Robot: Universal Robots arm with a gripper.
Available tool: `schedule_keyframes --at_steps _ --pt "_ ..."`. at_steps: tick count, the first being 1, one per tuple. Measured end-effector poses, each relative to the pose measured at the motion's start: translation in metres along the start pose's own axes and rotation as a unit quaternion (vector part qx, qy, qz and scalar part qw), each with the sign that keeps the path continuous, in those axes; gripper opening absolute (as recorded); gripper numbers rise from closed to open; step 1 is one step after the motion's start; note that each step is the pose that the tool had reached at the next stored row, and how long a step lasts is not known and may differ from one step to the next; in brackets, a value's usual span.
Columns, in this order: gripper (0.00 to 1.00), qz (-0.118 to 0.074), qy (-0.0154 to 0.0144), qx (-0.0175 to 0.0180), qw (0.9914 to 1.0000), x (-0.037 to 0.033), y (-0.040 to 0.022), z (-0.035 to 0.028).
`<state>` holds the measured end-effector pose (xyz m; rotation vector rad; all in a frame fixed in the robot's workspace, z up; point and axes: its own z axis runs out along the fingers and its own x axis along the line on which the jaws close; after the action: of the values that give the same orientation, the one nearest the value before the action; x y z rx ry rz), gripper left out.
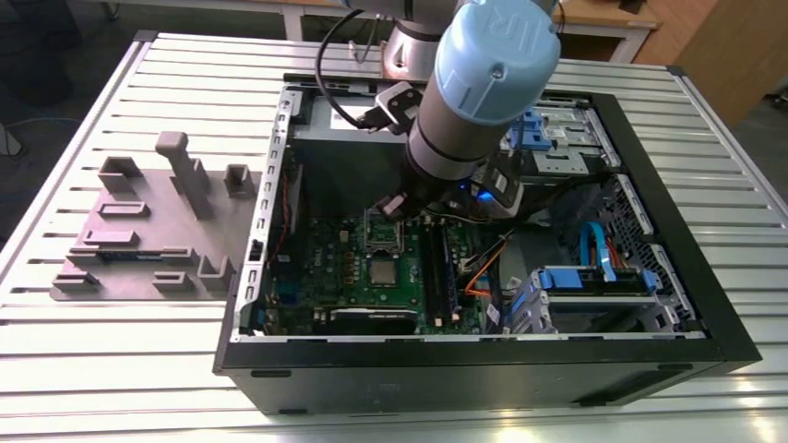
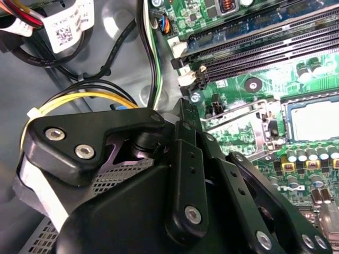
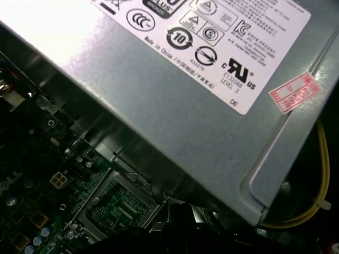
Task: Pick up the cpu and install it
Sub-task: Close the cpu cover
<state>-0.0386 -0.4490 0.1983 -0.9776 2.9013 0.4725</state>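
**A:** Labels first. What's readable?

**B:** The power supply (image 3: 175,106) has one big white label (image 3: 222,32) packed with certification marks and small print, and one pink sticker (image 3: 295,93) near its corner. In the second wrist view, one white tag (image 2: 66,24) with a square code hangs on a cable bundle.

**A:** And the gripper (image 1: 396,207)?

**B:** It's down inside the open computer case (image 1: 493,365), hanging over the far edge of the socket's open frame, just beside the power supply. It's pressed together. Its black linkage blocks the tips in the second wrist view. Nothing shows in its hold.

**A:** Where's the cpu?

**B:** The cpu (image 1: 386,270) lies flat on the green board, silver top up, in the socket, just on the near side of its open frame and apart from the gripper. It also shows at the edge of the second wrist view (image 2: 312,119).

**A:** Is the socket filled?

**B:** Yes, the cpu sits in it. In the first wrist view the socket's open metal frame shows the green board through it.

**A:** Give me the count.

**B:** One arm (image 1: 486,74), one case, one power supply, one cpu, one socket. One grey fixture tray (image 1: 124,240) with upright posts sits on the slatted table (image 1: 124,369), at the exterior view's left of the case. One yellow wire (image 3: 320,174) loops past the supply's corner.
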Motion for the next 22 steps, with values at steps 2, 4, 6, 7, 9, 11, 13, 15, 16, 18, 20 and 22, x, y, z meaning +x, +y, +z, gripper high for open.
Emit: schedule_keyframes --at_steps 2,4,6,7,9,11,13,15,16,18,20,22 --pt "0.11 0.0 -0.0001 -0.0001 1.0 0.0003 -0.0005 0.0008" --pt "0.11 0.0 -0.0002 -0.0002 1.0 0.0007 -0.0011 0.0015" --pt "0.11 0.0 -0.0002 -0.0003 1.0 0.0011 -0.0017 0.002" --pt "0.11 0.0 -0.0003 -0.0003 1.0 0.0013 -0.0019 0.0022" --pt "0.11 0.0 -0.0003 -0.0004 1.0 0.0017 -0.0025 0.0023" --pt "0.11 0.0 -0.0003 -0.0003 1.0 0.0021 -0.0031 0.0027" --pt "0.11 0.0 -0.0004 -0.0004 1.0 0.0024 -0.0036 0.0032" --pt "0.11 0.0 -0.0003 -0.0004 1.0 0.0027 -0.004 0.0036" --pt "0.11 0.0 -0.0003 -0.0003 1.0 0.0028 -0.0042 0.0037" --pt "0.11 0.0 -0.0002 -0.0003 1.0 0.003 -0.0045 0.0037" --pt "0.11 0.0 -0.0002 -0.0003 1.0 0.0033 -0.0047 0.0036" --pt "0.11 0.0 0.0001 0.0001 1.0 0.0033 -0.0046 0.0029"
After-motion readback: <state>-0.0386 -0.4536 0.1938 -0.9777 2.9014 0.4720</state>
